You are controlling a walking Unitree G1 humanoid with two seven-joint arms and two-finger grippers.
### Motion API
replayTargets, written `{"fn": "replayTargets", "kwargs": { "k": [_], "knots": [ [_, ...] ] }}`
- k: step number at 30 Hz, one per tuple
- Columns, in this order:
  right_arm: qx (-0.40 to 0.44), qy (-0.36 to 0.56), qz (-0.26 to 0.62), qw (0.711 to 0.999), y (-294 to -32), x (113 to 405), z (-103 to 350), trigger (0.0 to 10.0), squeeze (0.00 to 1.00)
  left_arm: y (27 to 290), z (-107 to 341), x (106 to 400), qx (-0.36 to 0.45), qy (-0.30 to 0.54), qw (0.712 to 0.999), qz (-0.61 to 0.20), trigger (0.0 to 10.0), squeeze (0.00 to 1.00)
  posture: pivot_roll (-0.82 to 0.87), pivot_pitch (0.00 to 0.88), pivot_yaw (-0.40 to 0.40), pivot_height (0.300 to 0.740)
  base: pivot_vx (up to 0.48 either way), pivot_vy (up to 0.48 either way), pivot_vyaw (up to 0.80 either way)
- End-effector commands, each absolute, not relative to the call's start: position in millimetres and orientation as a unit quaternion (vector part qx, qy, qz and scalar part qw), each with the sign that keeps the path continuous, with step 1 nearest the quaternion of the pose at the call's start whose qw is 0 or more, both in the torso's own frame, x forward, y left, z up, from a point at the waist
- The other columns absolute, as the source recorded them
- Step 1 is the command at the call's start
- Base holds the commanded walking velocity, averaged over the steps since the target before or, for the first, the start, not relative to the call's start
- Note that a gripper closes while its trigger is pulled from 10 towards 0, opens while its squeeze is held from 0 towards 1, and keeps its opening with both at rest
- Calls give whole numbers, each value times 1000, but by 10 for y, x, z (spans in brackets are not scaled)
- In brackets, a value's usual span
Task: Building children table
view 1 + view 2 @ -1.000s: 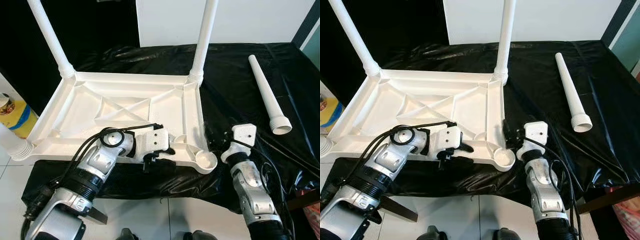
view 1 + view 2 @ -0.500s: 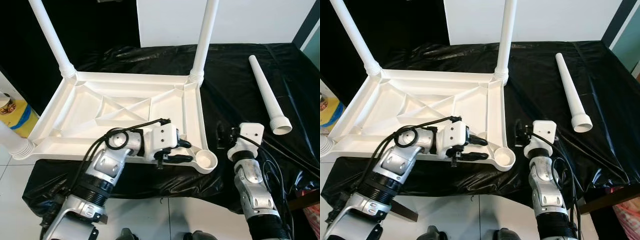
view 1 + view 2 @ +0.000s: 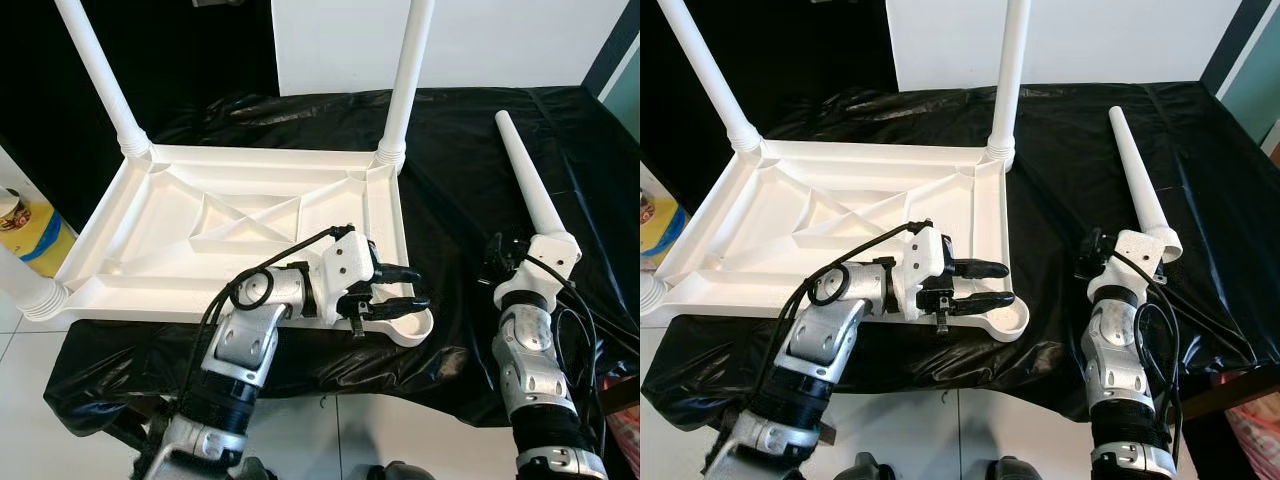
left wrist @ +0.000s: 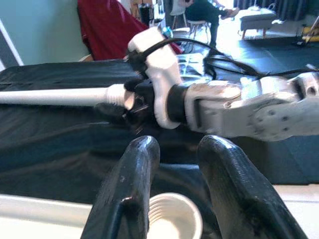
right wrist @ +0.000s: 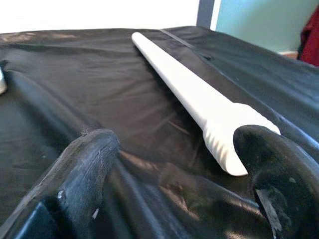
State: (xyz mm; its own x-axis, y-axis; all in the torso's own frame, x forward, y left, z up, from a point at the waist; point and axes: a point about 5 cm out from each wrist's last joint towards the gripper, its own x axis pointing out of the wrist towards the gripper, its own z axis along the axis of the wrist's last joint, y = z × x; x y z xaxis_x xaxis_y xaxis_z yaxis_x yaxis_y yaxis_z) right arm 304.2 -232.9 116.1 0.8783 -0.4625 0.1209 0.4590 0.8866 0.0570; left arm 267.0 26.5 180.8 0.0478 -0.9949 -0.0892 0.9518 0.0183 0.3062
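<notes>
Tabletop (image 3: 250, 215), upturned on the black-draped surface (image 3: 470, 170), is serving as the landmark for what follows. Nearest the camera, at the tabletop's near right corner, the empty leg socket (image 3: 410, 320) is lying open and waiting for its leg. The left gripper (image 3: 395, 288) is hovering just over that socket, its two fingers held slightly apart and clasping nothing. To the right of the tabletop, the right gripper (image 5: 179, 174) is reaching the ribbed wide end of the loose leg (image 3: 530, 195), its fingers spread wide on either side of that end and not yet closing on it. The leg itself is lying on the black cover, well apart from the tabletop, tapering away toward the far side. At the tabletop's near left corner and at both far corners, three fitted legs (image 3: 408, 75) are standing in their sockets. Judged from this, assembly is nearing completion: three legs are seated; grasping, carrying and seating the fourth is remaining. Beyond the left edge a yellow container (image 3: 30, 235) is standing, contents unclear.
</notes>
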Motion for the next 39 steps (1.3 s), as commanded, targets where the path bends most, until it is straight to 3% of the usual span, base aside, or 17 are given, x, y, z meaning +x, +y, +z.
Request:
{"fn": "replayTargets", "kwargs": {
  "k": [1,23,39],
  "knots": [
    [22,-68,-253,965,-2388,3039,1158,10000,0,302,1858,2871,120,-100,858,-489,10000,0,-12,60,-3,740,0,0,0],
    [115,-62,-271,954,-2619,3159,1089,10000,0,235,1894,2762,114,-94,853,-500,10000,0,15,96,11,740,0,0,0],
    [141,-62,-237,959,-2597,3267,1077,10000,0,254,1946,2714,118,-90,852,-502,10000,0,48,131,33,740,0,0,0]
  ]
}}
